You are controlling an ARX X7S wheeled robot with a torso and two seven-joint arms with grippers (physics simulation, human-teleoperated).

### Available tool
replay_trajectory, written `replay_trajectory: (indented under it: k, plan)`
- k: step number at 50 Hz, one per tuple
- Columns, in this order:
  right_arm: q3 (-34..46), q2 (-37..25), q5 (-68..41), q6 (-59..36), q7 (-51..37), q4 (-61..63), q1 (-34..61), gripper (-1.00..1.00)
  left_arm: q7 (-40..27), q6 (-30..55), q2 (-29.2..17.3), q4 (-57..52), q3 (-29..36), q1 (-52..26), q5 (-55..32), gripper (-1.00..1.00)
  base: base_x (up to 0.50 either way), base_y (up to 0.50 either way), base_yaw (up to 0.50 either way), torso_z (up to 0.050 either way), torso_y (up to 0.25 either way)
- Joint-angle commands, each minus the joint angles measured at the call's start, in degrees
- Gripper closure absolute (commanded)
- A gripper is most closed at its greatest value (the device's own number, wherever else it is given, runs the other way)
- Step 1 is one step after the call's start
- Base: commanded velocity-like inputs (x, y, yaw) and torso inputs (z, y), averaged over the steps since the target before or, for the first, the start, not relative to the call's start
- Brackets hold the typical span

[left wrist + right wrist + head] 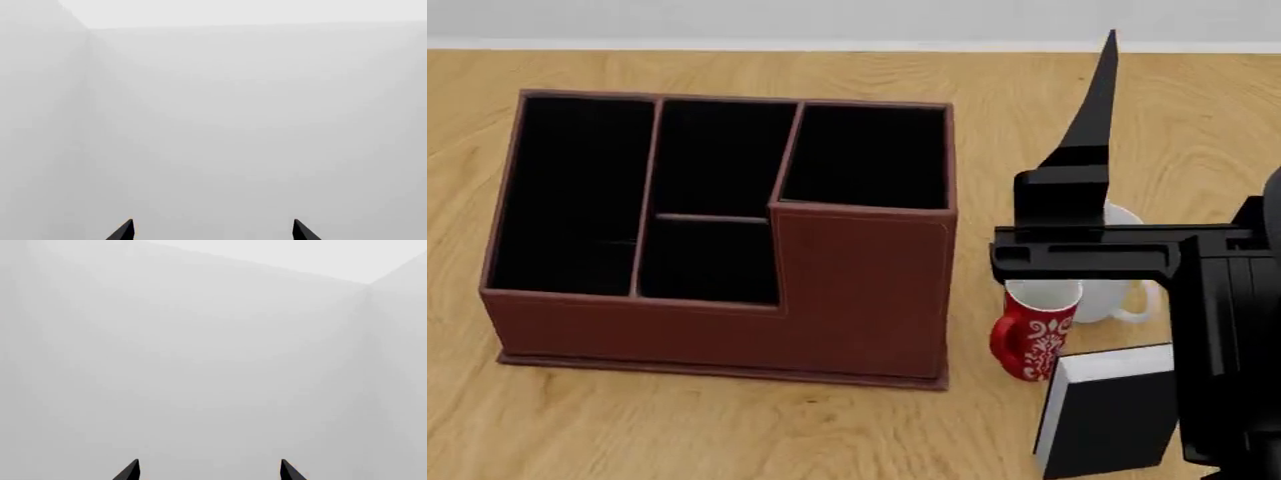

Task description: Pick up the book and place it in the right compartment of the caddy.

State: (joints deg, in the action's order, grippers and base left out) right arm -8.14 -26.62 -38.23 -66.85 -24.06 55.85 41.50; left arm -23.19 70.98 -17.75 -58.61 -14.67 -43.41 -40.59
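The black book stands upright on the wooden table at the front right, with its white page edges facing up. My right arm partly hides it. The reddish-brown caddy stands left of it, and its tall right compartment is black inside and holds nothing. My right gripper points up and away above the mugs, right of the caddy. It is open and empty in the right wrist view, facing only grey wall. My left gripper is open and empty, faces grey wall, and is out of the head view.
A red patterned mug stands between the caddy and the book. A white mug stands behind it under my right arm. The caddy also has a long left section and two small middle sections. The wooden table extends all round.
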Motion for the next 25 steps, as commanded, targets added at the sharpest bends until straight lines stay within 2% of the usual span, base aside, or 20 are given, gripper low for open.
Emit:
replay_trajectory:
  k: [1, 25]
  plan:
    - [-0.07, -0.5, -1.16, -0.28, -0.72, 0.25, 0.36, -1.0, -2.5, 0.47, -1.26, -0.37, -0.5, -1.03, -3.52, -1.0, 0.4, -0.16, 0.0, 0.0, 0.0]
    - [2.48, -1.39, -1.55, 1.36, -1.58, -0.61, 0.21, -1.0, -6.03, -1.52, -3.52, 0.14, -0.72, -0.42, -7.68, -1.0, 0.4, -0.28, 0.0, 0.0, 0.001]
